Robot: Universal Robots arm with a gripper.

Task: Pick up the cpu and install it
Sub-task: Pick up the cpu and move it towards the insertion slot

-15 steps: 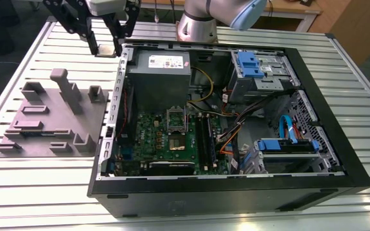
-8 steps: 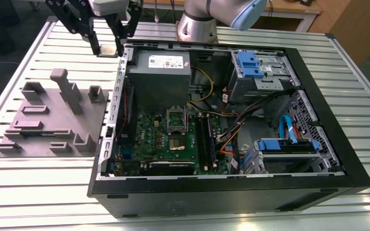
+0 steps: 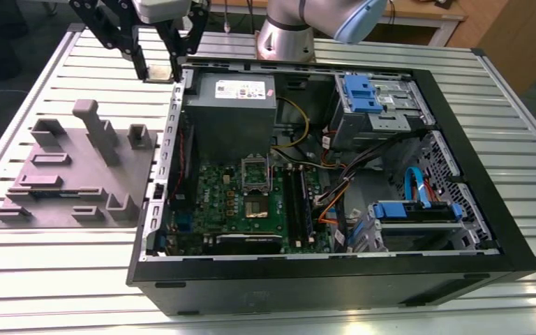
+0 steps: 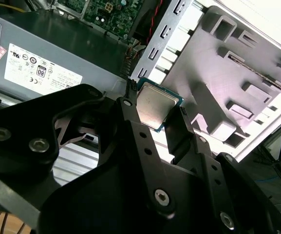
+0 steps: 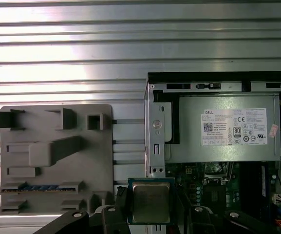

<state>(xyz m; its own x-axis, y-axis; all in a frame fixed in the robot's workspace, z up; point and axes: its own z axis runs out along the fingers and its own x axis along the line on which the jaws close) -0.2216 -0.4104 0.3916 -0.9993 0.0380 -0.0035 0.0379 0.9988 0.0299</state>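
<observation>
Gripper [image 4: 155, 105] linkage closest to the lens, hanging at the corner of the open computer case [image 3: 491, 230], between grey fixture tray [image 3: 72, 174] and power supply [image 3: 235, 115]; case wall and green board [image 3: 249, 202] lie near, slatted table [image 3: 54, 279] beneath. Jaws drawn in, pinching the cpu [image 5: 150, 201] by opposite edges, held aloft. Chip flat and square, silvery top, thin green rim

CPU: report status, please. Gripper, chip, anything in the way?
Gripper shut on the cpu. Cpu held in the air beside the power supply, not yet in the socket. Case wall close.
</observation>
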